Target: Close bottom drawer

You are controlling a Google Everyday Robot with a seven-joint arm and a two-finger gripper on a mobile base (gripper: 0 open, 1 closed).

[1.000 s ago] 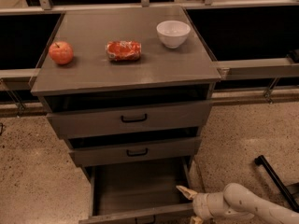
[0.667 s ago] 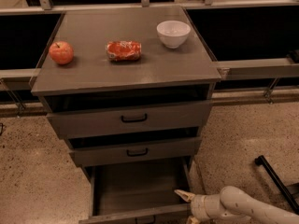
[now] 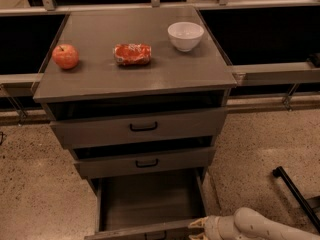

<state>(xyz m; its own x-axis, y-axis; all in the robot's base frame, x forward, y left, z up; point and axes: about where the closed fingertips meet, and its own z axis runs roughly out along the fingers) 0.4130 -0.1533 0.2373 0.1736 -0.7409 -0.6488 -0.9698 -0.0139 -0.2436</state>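
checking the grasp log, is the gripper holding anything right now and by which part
No, nothing. The gripper sits at the front right corner of the open bottom drawer, but no grip on it shows.

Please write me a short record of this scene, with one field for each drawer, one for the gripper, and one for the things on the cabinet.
bottom drawer: pulled far out, not yet closed
middle drawer: front near the cabinet, dark gap above it
top drawer: front near the cabinet, dark gap above it
gripper: low in the camera view, at the right end of the bottom drawer's front
cabinet top: apple at left, red crumpled item in the middle, white bowl at right, further back
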